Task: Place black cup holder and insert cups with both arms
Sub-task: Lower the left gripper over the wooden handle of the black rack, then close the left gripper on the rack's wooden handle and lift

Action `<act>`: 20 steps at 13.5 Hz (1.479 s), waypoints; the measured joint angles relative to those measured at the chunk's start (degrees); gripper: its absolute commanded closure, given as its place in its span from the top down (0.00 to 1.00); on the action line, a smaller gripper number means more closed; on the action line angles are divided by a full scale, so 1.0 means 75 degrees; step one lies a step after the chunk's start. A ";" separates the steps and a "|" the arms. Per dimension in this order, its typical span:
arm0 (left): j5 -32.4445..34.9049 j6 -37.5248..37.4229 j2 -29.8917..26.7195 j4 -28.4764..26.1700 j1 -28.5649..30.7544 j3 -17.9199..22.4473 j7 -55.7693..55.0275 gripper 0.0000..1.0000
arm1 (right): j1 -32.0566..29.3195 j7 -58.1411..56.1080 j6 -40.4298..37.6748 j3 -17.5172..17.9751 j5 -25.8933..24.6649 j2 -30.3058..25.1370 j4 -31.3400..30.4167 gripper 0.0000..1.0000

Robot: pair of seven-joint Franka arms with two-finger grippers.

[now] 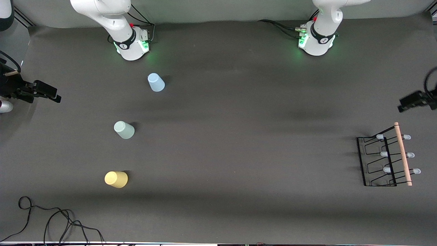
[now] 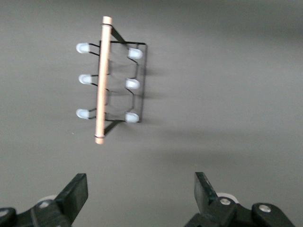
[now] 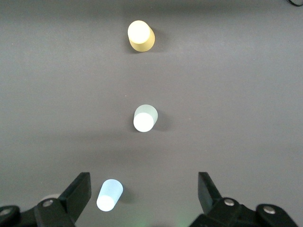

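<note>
1. Toward the right arm's end of the table (image 1: 218, 112), the right hand (image 1: 51, 95) hangs at the edge of the front view, its fingers spread wide and holding nothing in the right wrist view (image 3: 142, 198); it looks to be waiting.
2. Near it stand three cups, mouth down, well apart in a row: the blue cup (image 1: 156, 82) closest to the bases, the green cup (image 1: 124, 130) in the middle, the yellow cup (image 1: 116, 179) nearest the front camera; they look light, thin and smooth, so likely slippery; a gentle pinch across the wall should do.
3. At the left arm's end stands the black cup holder (image 1: 379, 160), upright, pegs bare; stiff wire, probably light; its wooden rod (image 1: 403, 153) seems the natural hold.
4. Over the table beside the holder hovers the left hand (image 1: 406, 102), fingers wide and empty (image 2: 142, 198).
</note>
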 measured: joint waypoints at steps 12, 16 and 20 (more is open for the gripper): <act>0.0646 0.2268 0.3095 0.0622 0.0876 -0.0002 0.1273 0.48 | 0.0027 0.0000 0.0002 0.0002 0.0000 0.0041 -0.0002 1.00; 0.0646 0.2389 0.3209 0.0625 0.0877 -0.0011 0.1301 0.47 | 0.0027 0.0000 0.0002 0.0002 0.0000 0.0042 -0.0002 1.00; 0.0646 0.2442 0.3250 0.0626 0.0877 -0.0019 0.1328 0.47 | 0.0027 0.0000 0.0002 0.0002 0.0000 0.0042 -0.0002 1.00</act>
